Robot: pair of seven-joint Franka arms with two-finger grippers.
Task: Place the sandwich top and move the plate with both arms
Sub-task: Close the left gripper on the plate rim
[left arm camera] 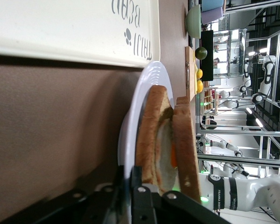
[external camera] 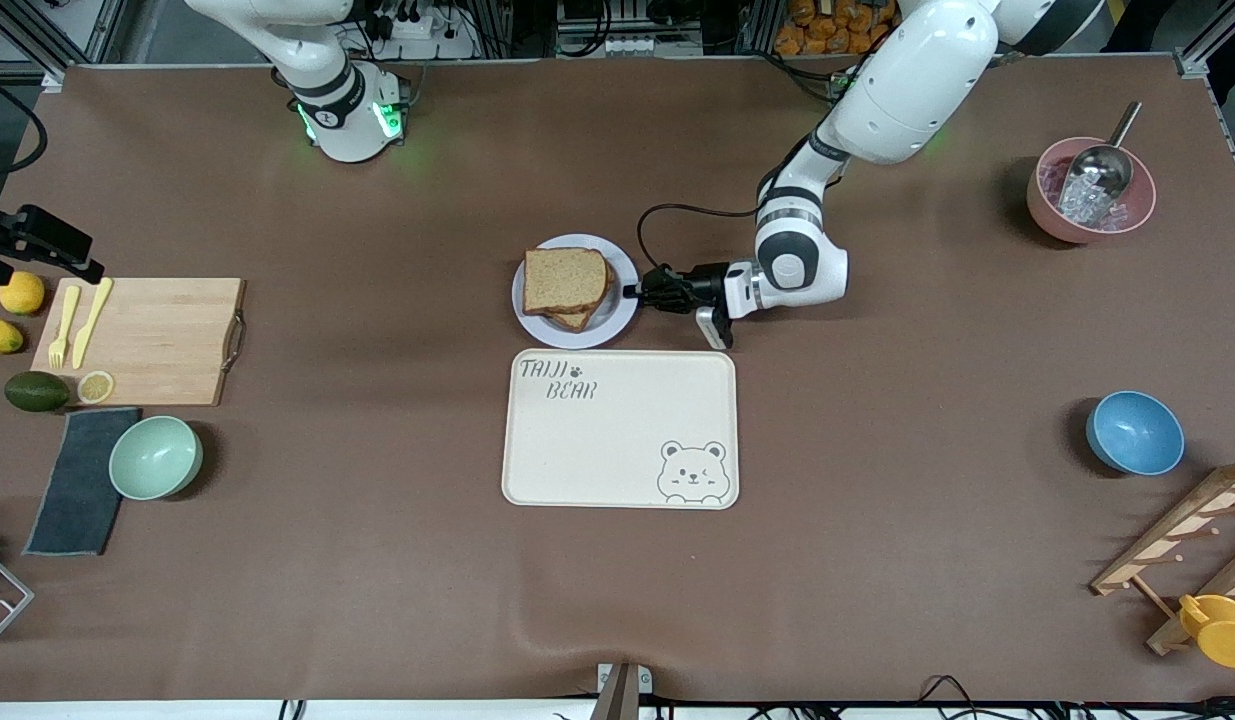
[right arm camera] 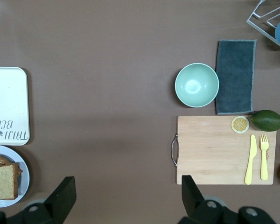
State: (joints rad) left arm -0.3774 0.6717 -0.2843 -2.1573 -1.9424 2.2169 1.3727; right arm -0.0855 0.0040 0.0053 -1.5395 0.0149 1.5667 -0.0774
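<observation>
Tabletop: plate point(external camera: 623, 306) holds sandwich top point(external camera: 565, 280) over egg slice point(left arm camera: 164, 154).

table point(external camera: 377, 600) | brown mat | plate point(external camera: 622, 310), tray point(external camera: 617, 440), cutting board point(external camera: 157, 350), bowls

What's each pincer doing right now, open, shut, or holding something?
Left pincer: shut on the rim of the plate that carries the sandwich.
Right pincer: open, holding nothing, up over bare table.
</observation>
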